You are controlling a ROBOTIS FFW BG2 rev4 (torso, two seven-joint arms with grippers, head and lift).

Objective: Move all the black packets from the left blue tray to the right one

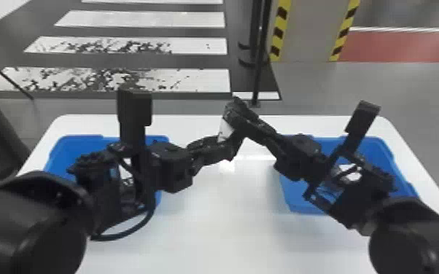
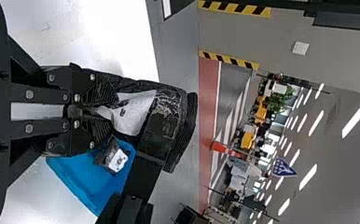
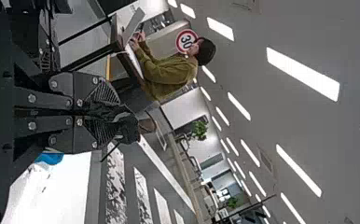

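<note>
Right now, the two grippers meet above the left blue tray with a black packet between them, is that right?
Not quite: the head view shows them meeting above the white table, between the left blue tray and the right blue tray. The left gripper and right gripper do have a black packet between them.

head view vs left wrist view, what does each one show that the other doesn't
Head view: the left blue tray.
Left wrist view: an orange cone, a blue triangular sign, ceiling lights.
Both: a black packet with a white label between left gripper and right gripper, the right blue tray, white table.
</note>
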